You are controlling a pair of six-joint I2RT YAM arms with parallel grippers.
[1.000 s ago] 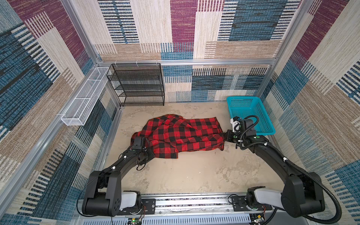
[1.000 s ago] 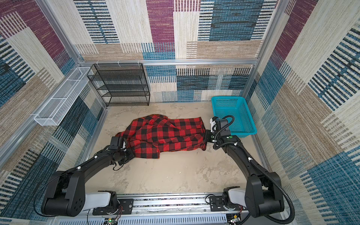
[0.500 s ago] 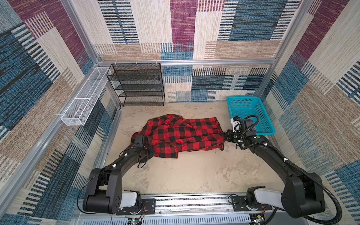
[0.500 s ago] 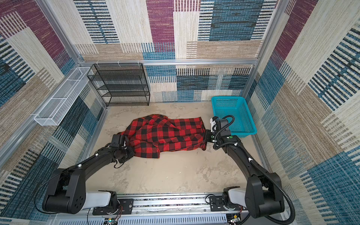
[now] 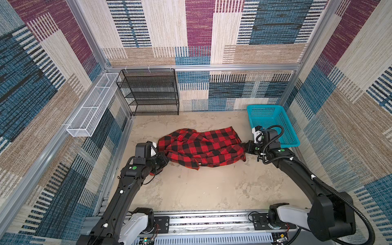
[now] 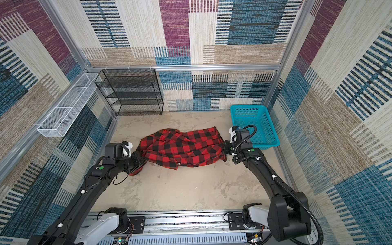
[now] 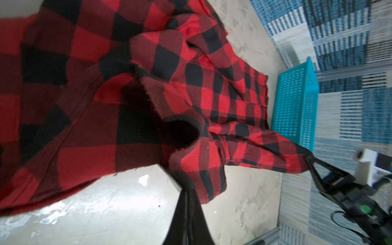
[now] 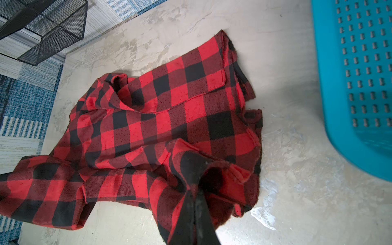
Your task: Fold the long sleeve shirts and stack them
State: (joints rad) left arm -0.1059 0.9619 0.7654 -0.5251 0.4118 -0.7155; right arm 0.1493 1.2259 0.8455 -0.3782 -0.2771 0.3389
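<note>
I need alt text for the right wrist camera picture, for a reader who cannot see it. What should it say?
The right pincer is shut on an edge of a crumpled red-and-black checked shirt lying on a pale surface. A teal basket stands close by and a black mesh rack farther off.

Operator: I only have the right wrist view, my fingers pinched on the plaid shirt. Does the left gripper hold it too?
Observer: Yes. The left gripper is shut on the shirt, at the end opposite your right gripper.
Operator: Any more shirts around?
Observer: In both top views this is the only one.
Operator: Anything mounted off to the left?
Observer: A white wire basket hangs on the side wall, apart from the left arm.
</note>
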